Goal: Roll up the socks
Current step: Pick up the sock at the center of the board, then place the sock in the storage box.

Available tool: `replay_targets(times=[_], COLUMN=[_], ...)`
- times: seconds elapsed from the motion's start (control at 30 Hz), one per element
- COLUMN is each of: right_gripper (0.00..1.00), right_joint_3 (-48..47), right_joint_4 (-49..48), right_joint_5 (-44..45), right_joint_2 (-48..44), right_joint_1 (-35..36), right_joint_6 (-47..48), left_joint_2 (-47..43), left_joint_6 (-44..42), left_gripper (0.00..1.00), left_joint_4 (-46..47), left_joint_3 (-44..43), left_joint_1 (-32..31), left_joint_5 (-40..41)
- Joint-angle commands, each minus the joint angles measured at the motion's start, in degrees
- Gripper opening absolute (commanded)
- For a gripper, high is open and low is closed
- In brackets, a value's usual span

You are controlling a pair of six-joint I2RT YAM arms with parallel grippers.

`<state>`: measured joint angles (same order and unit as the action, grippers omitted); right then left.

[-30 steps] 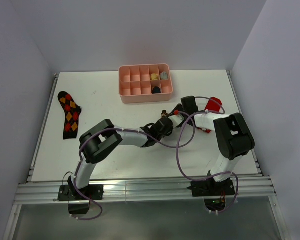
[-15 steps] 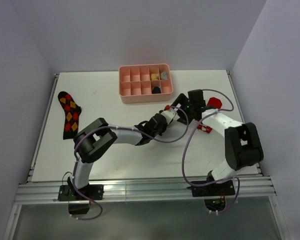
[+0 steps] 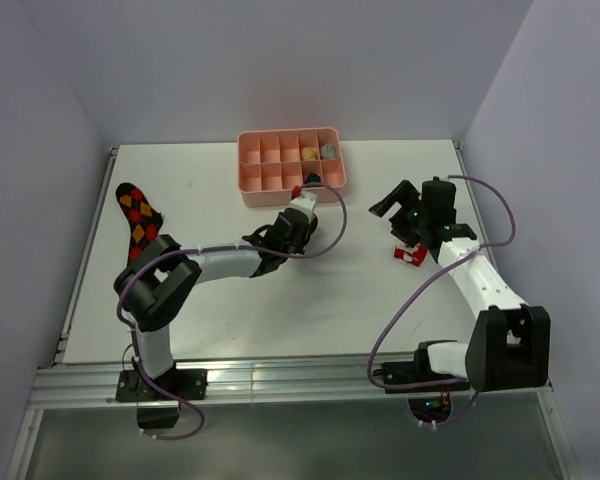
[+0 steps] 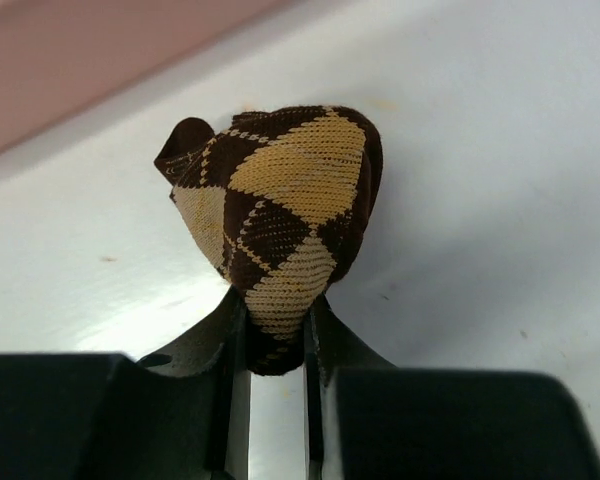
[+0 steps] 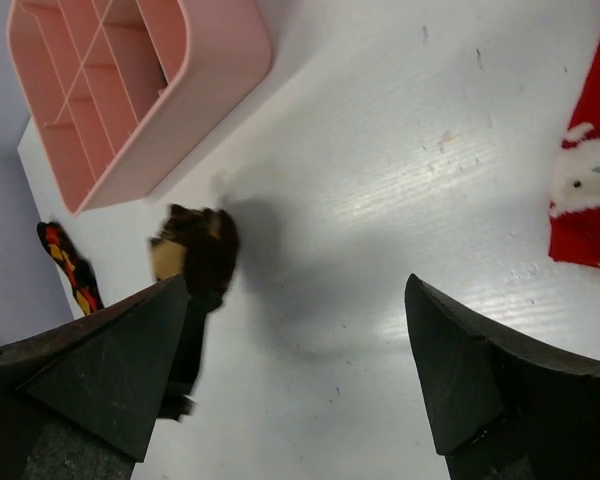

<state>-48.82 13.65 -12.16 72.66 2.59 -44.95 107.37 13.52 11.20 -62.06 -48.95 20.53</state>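
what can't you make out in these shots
- red sock: cut off by the right wrist view's edge; partly under the right arm in the top view
- tan argyle sock: blurred in the right wrist view
- items in the pink tray: too small in the top view

White table (image 3: pixel 280 315), 3 pale grey walls (image 3: pixel 280 60), aluminium rail (image 3: pixel 280 385) near edge.

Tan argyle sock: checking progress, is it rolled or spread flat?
Rolled: the tan argyle sock is a tight bundle, its lower end pinched in the left gripper.
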Motion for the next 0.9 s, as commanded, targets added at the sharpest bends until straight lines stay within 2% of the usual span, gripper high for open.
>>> replay_targets(times=[0.0, 0.17, 0.43, 0.7, 0.87], right_gripper=[0.96, 0.96, 0.96, 0.95, 0.95], right_joint_3=[2.23, 4.08, 8.03, 9.0, 9.62], right_joint_4=[0.59, 0.24, -2.22, -3.28, -4.24], right_joint_5=[-1.89, -3.39, -7.17, -9.01, -9.98], right_joint_2=[-4.71, -7.8, -9.12, -8.06, -7.19], right_joint_1=[-1.18, -2.06, -3.81, -4.0, -4.17], right_joint_6=[2.58, 3.46, 3.82, 5.05, 4.78], left_joint_2=[-5.94, -6.21, 0.46, 9.08, 11.54], left_joint_6=[3.71, 3.62, 4.32, 5.03, 3.19], left_gripper=[0.0, 0.0, 0.0, 0.0, 0.0], left_joint_4=[-1.7, -3.82, -4.52, -8.82, -10.41], left_joint_3=[-3.58, -11.48, -24.32, -32.76, -33.48], left_joint_1=[1.75, 5.0, 10.97, 15.37, 16.08], left_joint_5=[5.91, 10.4, 9.35, 8.82, 11.36])
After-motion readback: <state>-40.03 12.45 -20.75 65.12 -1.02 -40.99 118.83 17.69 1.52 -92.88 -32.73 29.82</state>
